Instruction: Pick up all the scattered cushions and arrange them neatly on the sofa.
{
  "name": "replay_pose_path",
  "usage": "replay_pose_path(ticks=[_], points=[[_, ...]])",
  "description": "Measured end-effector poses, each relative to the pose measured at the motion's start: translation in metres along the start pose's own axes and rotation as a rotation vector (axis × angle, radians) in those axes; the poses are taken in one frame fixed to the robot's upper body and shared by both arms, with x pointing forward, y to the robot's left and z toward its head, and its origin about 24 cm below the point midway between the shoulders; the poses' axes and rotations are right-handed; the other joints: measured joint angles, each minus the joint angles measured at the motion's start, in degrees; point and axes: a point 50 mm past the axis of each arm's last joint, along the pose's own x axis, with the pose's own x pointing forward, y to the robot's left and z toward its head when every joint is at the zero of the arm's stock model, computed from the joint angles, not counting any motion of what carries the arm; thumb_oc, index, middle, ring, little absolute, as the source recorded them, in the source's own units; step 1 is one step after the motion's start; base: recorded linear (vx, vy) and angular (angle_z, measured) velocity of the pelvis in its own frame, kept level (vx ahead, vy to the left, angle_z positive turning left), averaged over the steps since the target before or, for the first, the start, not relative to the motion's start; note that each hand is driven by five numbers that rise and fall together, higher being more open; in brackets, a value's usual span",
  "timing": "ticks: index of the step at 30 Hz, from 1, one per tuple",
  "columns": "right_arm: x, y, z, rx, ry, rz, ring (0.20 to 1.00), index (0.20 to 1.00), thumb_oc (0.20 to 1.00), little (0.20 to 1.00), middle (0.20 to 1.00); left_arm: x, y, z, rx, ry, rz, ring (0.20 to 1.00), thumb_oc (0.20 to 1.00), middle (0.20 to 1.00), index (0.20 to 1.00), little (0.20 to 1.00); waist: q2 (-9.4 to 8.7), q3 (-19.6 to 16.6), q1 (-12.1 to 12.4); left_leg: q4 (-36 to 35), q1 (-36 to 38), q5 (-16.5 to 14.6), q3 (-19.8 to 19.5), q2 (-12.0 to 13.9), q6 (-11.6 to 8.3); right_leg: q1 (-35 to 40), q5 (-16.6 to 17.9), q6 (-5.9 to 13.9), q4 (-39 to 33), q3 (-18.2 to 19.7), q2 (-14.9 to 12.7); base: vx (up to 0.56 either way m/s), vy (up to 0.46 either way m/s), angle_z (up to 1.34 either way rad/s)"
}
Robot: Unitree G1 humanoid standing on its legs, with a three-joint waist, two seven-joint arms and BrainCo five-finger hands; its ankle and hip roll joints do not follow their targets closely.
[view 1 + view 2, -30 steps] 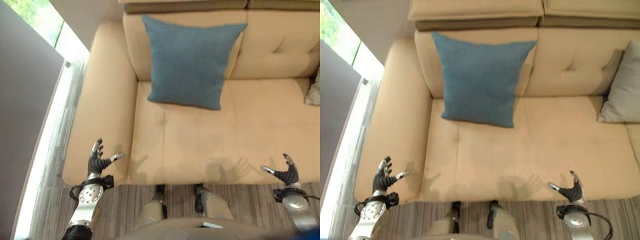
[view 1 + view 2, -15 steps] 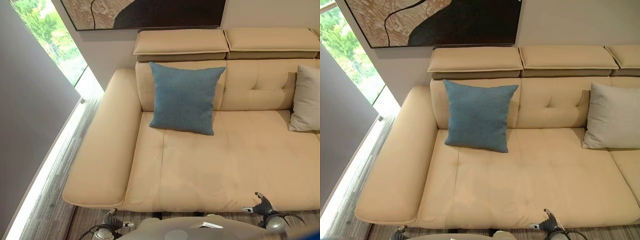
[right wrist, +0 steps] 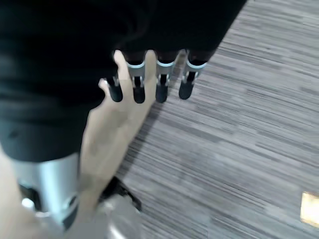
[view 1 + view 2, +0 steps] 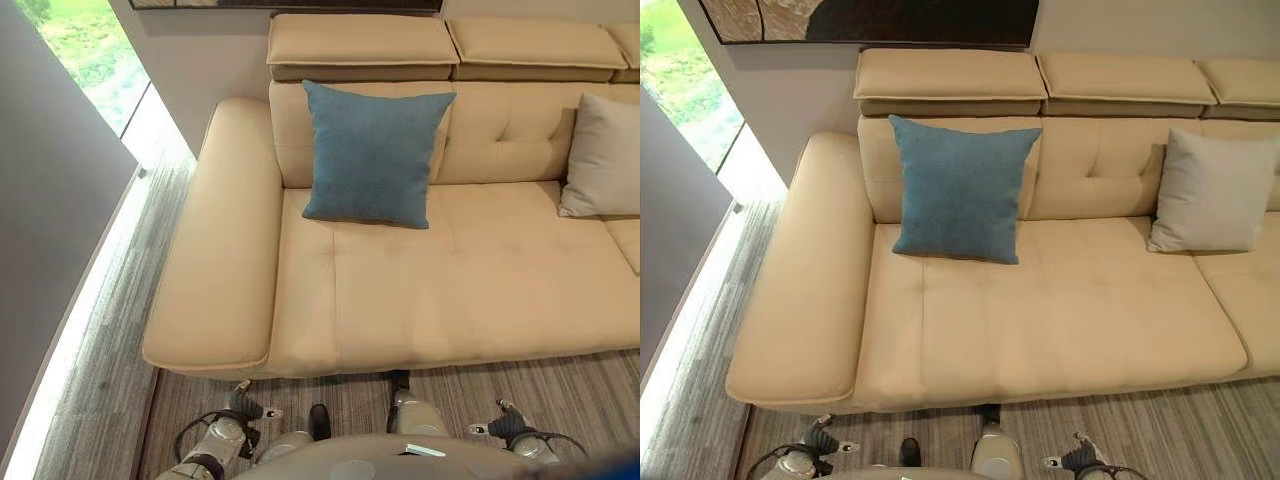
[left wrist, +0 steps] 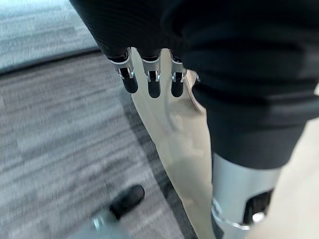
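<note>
On the beige sofa [image 4: 1060, 310] we log two cushions. The blue cushion [image 4: 960, 188] stands upright against the backrest at the sofa's left end, near the wide armrest [image 4: 805, 290], its lower edge on the seat. The grey cushion [image 4: 1212, 192] leans against the backrest further right, well apart from the blue one, with bare seat between them.

Both our hands hang low over the striped carpet [image 4: 560, 375], in front of the sofa's front edge and touching nothing. The left hand [image 4: 245, 405] sits below the armrest corner; in its wrist view the fingers [image 5: 150, 84] point out straight, holding nothing. The right hand [image 4: 500, 425] is near the lower right; its fingers [image 3: 159, 82] are likewise extended and empty. The thumbs are hard to make out in the wrist views, probably relaxed.
</note>
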Motion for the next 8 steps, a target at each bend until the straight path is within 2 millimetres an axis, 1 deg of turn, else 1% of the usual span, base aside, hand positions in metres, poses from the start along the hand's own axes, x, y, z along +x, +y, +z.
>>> replay_pose_path(ticks=[1,2,3,4,5,6,7,8], points=[[0.002,-0.007,0.003,-0.003,-0.001,-0.015,1.000,1.000,1.000,1.000,1.000,0.001,0.004,0.001,-0.011,0.004,0.014,1.000,1.000,1.000,1.000,1.000,2.22,0.19,1.01,-0.36,-1.10,1.33,0.58,2.49,0.17,-0.65,-4.18,-0.55,7.62,-0.09,3.30,-0.17,-0.034,-0.16],[0.003,-0.010,0.002,-0.002,0.008,-0.022,1.000,1.000,1.000,1.000,1.000,0.002,0.004,0.005,-0.010,-0.004,0.013,1.000,1.000,1.000,1.000,1.000,3.45,0.21,1.64,0.21,-1.76,1.38,0.15,3.96,0.12,-0.44,-7.36,-0.60,13.89,0.16,4.96,-0.05,-0.085,-0.17],[0.005,-0.015,0.010,0.005,-0.016,-0.038,1.000,1.000,1.000,1.000,1.000,0.001,0.002,0.003,-0.014,0.003,0.008,1.000,1.000,1.000,1.000,1.000,4.21,0.68,2.49,-0.07,-1.68,1.67,0.15,4.77,-0.31,2.67,-11.10,-0.97,15.00,0.14,5.44,-0.01,-0.100,-0.20],[0.005,-0.016,0.012,0.006,-0.022,-0.040,1.000,1.000,1.000,1.000,1.000,0.001,0.000,0.000,-0.016,0.011,0.005,1.000,1.000,1.000,1.000,1.000,4.04,0.54,3.08,-0.10,-1.59,1.59,0.59,4.72,-0.92,6.36,-12.24,-0.87,11.43,-0.54,4.46,0.03,-0.087,-0.32],[0.005,-0.017,0.016,0.009,-0.037,-0.043,1.000,1.000,1.000,1.000,1.000,-0.001,-0.002,-0.006,-0.017,0.027,-0.001,1.000,1.000,1.000,1.000,1.000,3.42,0.15,3.77,-0.20,-1.51,1.32,0.66,4.42,-1.36,9.97,-12.12,-1.04,5.13,-0.80,4.04,0.03,-0.121,-0.25],[0.005,-0.014,0.019,0.011,-0.045,-0.036,1.000,1.000,1.000,1.000,1.000,-0.004,-0.007,-0.014,-0.026,0.053,-0.010,1.000,1.000,1.000,1.000,1.000,2.53,-0.56,3.72,-0.54,-1.11,1.94,0.32,4.30,-3.26,15.81,-10.35,-4.23,-5.23,-0.96,4.44,0.03,-0.131,-0.11],[0.005,-0.014,0.019,0.010,-0.045,-0.034,1.000,1.000,1.000,1.000,1.000,-0.006,-0.012,-0.018,-0.038,0.065,-0.021,1.000,1.000,1.000,1.000,1.000,2.78,-1.33,3.59,-1.43,-0.40,2.60,0.20,5.20,-4.29,17.72,-8.87,-4.70,-8.74,-1.01,5.64,0.01,-0.097,0.04],[0.005,-0.013,0.019,0.007,-0.047,-0.031,1.000,1.000,1.000,1.000,1.000,-0.008,-0.015,-0.022,-0.042,0.075,-0.028,1.000,1.000,1.000,1.000,1.000,2.64,-2.41,3.64,-1.44,-0.16,2.68,0.08,5.97,-5.05,19.13,-7.92,-5.23,-11.12,-1.04,6.55,0.02,-0.053,0.01]])
